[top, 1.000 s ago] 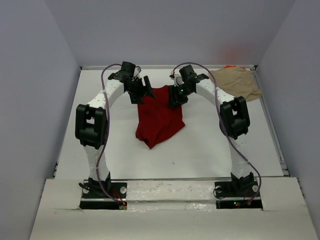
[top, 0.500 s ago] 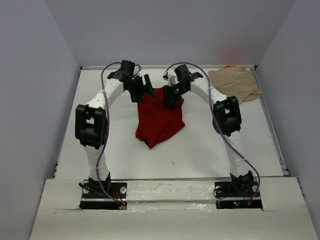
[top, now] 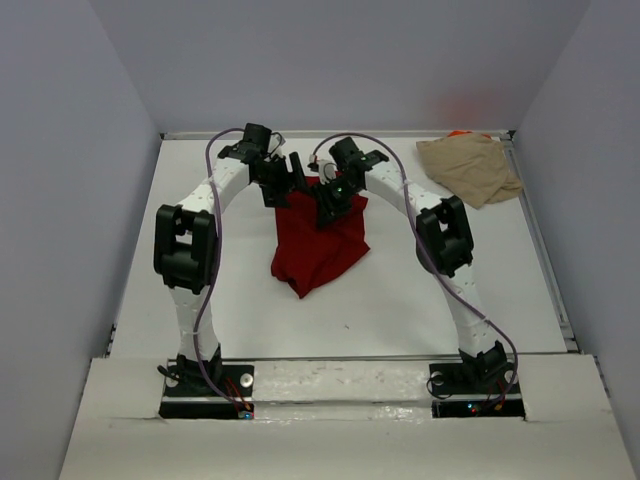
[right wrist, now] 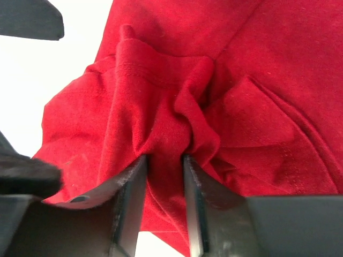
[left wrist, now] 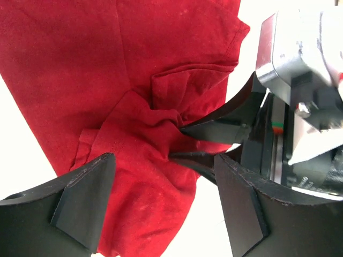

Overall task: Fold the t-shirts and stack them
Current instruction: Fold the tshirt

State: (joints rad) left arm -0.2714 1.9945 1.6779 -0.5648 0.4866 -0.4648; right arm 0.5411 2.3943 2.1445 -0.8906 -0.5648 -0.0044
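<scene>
The dark red t-shirt lies crumpled mid-table, narrowing toward the near end. My right gripper is at its far edge, shut on a bunched fold of the red cloth, which fills the gap between its fingers. My left gripper hovers open just left of it, over the shirt's far-left part, with nothing between its fingers. The left wrist view shows the right gripper's fingertips pinching the fold. A tan t-shirt lies crumpled at the far right corner, with an orange sliver behind it.
White table top with a raised rim along the far edge and the right side. Grey walls enclose the table on three sides. Both arms arch inward, their wrists close together over the shirt.
My right gripper has moved left along the shirt's far edge, toward the left gripper, and closed on a fold of red cloth. The left gripper has barely shifted and stays open.
</scene>
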